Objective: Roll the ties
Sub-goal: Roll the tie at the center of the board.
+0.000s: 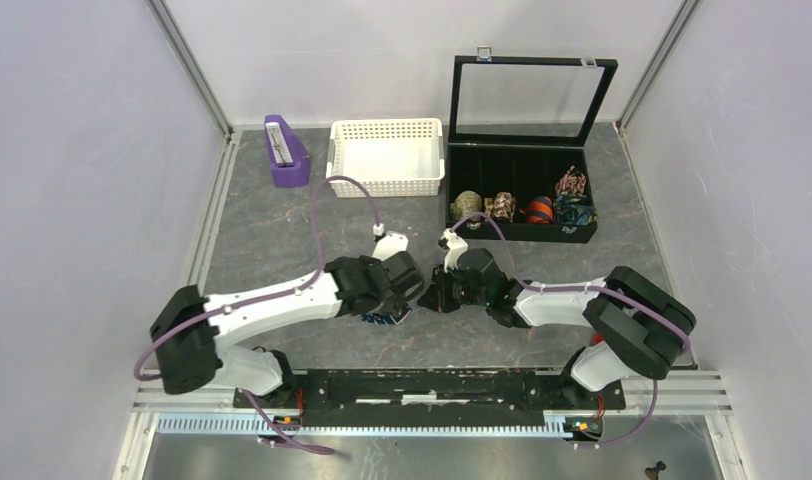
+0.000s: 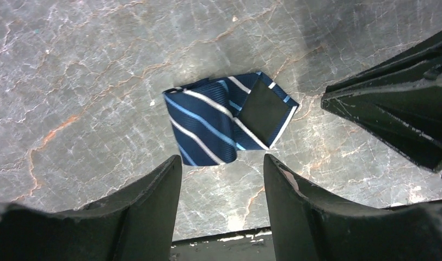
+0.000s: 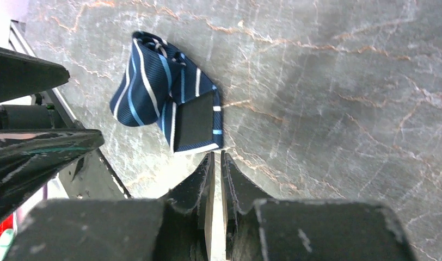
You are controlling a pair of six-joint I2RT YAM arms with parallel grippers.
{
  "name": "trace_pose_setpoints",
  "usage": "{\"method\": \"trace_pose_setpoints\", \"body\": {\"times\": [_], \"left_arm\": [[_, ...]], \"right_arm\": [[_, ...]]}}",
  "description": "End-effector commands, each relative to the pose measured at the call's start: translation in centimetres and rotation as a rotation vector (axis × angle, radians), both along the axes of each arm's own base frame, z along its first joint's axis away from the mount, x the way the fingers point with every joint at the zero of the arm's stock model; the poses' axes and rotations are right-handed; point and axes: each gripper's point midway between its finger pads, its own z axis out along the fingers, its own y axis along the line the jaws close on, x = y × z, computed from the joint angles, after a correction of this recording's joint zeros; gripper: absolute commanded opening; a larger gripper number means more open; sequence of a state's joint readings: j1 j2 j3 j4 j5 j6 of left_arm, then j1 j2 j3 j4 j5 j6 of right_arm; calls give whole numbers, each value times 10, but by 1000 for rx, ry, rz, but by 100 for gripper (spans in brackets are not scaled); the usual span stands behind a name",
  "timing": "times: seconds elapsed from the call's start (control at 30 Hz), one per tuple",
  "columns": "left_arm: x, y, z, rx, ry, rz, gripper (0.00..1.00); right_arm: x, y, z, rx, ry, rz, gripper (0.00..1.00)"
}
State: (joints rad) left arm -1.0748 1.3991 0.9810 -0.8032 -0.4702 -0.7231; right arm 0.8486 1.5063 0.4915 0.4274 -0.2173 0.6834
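Observation:
The navy tie (image 2: 208,122) with thin light-blue and white stripes lies on the grey marble table as a loose small coil, its dark-lined end flap folded over one side. It also shows in the right wrist view (image 3: 148,89) and, partly hidden under the left wrist, in the top view (image 1: 387,318). My left gripper (image 2: 222,163) is open and empty, with its tips just short of the coil. My right gripper (image 3: 217,156) is shut on nothing, its tips at the edge of the flap. The two grippers face each other closely in the top view, the left (image 1: 410,285) and the right (image 1: 437,295).
A black display box (image 1: 522,232) with its glass lid raised stands at the back right and holds several patterned rolls. A white basket (image 1: 386,183) stands at the back centre, with a purple holder (image 1: 286,152) to its left. The metal rail (image 1: 432,385) runs along the near edge.

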Motion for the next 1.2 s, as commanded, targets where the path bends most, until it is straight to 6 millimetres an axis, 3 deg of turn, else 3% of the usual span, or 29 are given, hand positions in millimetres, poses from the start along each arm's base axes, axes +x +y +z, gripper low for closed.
{"method": "trace_pose_setpoints", "body": {"times": [0.0, 0.17, 0.27, 0.37, 0.63, 1.0, 1.17], "left_arm": [[11, 19, 23, -104, -101, 63, 64], [13, 39, 33, -272, -128, 71, 77], [13, 49, 28, -365, -109, 88, 80], [10, 40, 29, -463, -102, 71, 80], [10, 62, 11, -489, -94, 189, 75], [8, 73, -5, -487, -84, 260, 72], [8, 64, -6, -547, -83, 227, 73]], "right_arm": [[15, 19, 32, 68, -61, 8, 15], [18, 38, 50, 106, -72, 30, 18], [17, 53, 55, 126, -59, 58, 22], [18, 68, 58, 135, -51, 76, 24], [13, 96, 56, 124, -40, 101, 23], [11, 97, 32, 70, -19, 93, 21], [9, 91, 23, 53, -15, 93, 21]]}}
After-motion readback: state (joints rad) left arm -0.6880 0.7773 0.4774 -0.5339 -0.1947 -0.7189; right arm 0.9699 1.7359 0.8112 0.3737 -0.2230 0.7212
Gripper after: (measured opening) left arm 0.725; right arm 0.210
